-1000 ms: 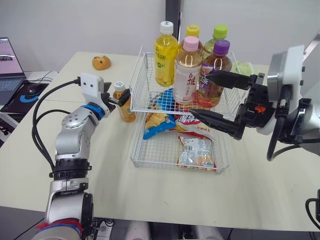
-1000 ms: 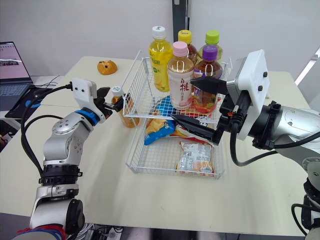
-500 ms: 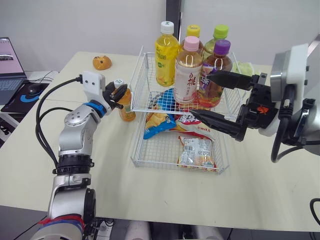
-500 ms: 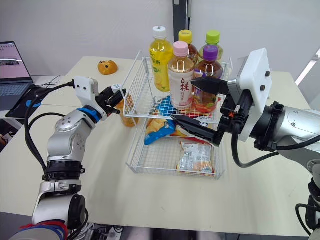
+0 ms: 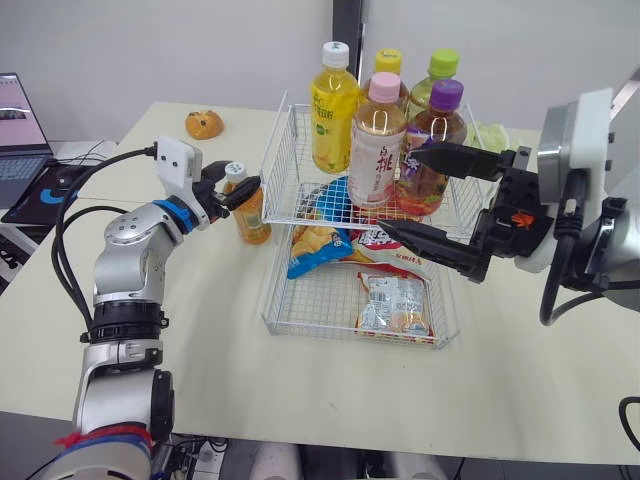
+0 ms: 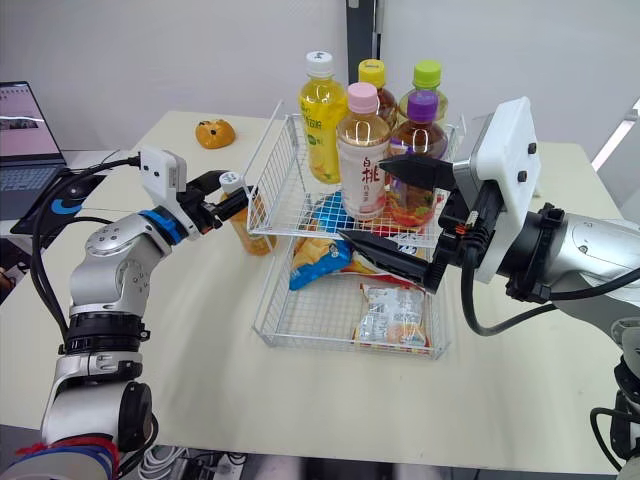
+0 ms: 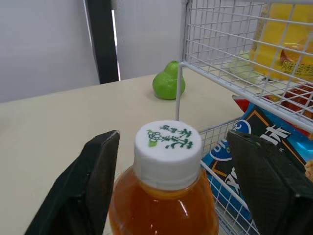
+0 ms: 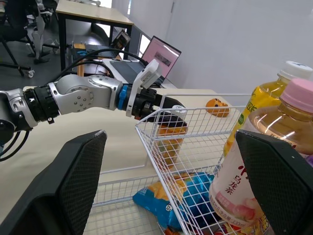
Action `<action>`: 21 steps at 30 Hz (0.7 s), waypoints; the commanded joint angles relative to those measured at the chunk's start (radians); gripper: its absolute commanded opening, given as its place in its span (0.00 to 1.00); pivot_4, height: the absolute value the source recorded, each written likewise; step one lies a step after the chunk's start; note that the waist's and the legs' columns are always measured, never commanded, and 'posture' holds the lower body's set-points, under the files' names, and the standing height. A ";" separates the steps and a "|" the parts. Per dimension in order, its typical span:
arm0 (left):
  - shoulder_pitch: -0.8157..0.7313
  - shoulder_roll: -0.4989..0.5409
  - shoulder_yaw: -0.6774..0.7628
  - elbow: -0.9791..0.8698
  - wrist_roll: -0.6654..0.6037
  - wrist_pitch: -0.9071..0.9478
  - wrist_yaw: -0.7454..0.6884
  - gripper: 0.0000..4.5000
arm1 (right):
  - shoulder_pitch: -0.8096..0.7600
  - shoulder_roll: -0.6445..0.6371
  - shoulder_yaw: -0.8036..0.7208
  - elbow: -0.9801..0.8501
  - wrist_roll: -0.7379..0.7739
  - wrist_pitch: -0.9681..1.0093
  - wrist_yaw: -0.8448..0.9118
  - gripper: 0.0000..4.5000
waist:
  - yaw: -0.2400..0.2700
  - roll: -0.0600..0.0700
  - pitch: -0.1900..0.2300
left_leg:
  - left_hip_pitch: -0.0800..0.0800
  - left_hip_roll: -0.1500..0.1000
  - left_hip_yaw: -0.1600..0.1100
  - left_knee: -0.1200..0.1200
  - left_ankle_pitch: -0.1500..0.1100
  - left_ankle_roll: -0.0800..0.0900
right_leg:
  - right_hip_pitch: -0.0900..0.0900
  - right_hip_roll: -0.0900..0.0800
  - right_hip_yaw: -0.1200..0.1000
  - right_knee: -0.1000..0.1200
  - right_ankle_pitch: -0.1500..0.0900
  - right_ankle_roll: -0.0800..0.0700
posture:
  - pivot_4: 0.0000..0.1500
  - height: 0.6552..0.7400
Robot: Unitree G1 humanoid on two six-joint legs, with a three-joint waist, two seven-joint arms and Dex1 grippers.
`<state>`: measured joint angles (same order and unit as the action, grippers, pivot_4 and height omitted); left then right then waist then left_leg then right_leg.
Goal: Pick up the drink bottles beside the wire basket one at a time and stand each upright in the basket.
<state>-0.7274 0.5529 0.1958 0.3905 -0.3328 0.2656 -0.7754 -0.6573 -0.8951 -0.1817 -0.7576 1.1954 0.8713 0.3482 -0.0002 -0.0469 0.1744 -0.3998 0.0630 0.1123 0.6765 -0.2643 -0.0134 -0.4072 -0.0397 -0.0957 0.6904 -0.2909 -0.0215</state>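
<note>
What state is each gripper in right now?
Left gripper: open, one finger on either side of the orange bottle, not gripping it.
Right gripper: open, holding nothing.

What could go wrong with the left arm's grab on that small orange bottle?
The left gripper straddles the orange bottle open, up at its white cap; a grip that high may let it tilt or slip.
The bottle stands right by the wire basket wall, so closing could snag the wire.
The right gripper hangs open in front of the five bottles in the basket, crowding the drop spot.
</note>
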 commanded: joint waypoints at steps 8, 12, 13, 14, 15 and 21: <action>-0.087 -0.006 -0.023 0.073 0.045 -0.070 0.022 0.78 | -0.010 0.000 -0.017 -0.012 -0.014 -0.039 -0.010 1.00 | -0.002 0.000 0.000 | 0.000 0.000 0.000 0.000 0.000 0.000 | 0.000 0.000 0.000 0.000 0.000 0.000 | 1.00 1.00; -0.091 -0.001 -0.022 0.087 0.050 -0.077 0.022 0.53 | -0.006 -0.002 -0.022 -0.015 -0.013 -0.040 -0.014 1.00 | -0.001 0.000 0.000 | 0.000 0.000 0.000 0.000 0.000 0.000 | 0.000 0.000 0.000 0.000 0.000 0.000 | 1.00 1.00; -0.092 -0.001 -0.022 0.088 0.050 -0.076 0.022 0.46 | -0.005 -0.002 -0.023 -0.015 -0.013 -0.040 -0.015 1.00 | -0.001 0.000 0.000 | 0.000 0.000 0.000 0.000 0.000 0.000 | 0.000 0.000 0.000 -0.001 0.000 0.000 | 1.00 1.00; -0.092 0.000 -0.022 0.089 0.050 -0.074 0.022 0.39 | -0.004 -0.002 -0.023 -0.015 -0.013 -0.041 -0.016 1.00 | -0.001 0.000 0.000 | 0.000 0.000 0.000 0.000 0.000 0.000 | 0.000 0.000 0.000 -0.001 0.000 0.000 | 1.00 1.00; -0.091 0.000 -0.022 0.087 0.049 -0.071 0.022 0.32 | -0.003 -0.003 -0.024 -0.016 -0.014 -0.041 -0.016 1.00 | -0.001 0.000 0.000 | 0.000 0.000 0.000 0.000 0.000 0.000 | 0.000 0.000 0.000 -0.001 0.000 0.000 | 1.00 1.00; -0.086 0.008 -0.009 0.060 0.029 -0.050 0.014 0.31 | -0.002 -0.003 -0.025 -0.013 -0.012 -0.044 -0.013 1.00 | -0.001 0.000 0.000 | 0.000 0.000 0.000 0.000 0.000 0.000 | 0.000 0.000 0.000 -0.001 0.000 0.000 | 1.00 1.00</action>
<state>-0.7960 0.5454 0.1693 0.4934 -0.2871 0.2138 -0.7557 -0.6536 -0.8937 -0.1766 -0.7612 1.1912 0.8564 0.3384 -0.0012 -0.0470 0.1744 -0.3999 0.0631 0.1121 0.6761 -0.2643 -0.0134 -0.4072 -0.0396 -0.0959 0.6898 -0.2908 -0.0215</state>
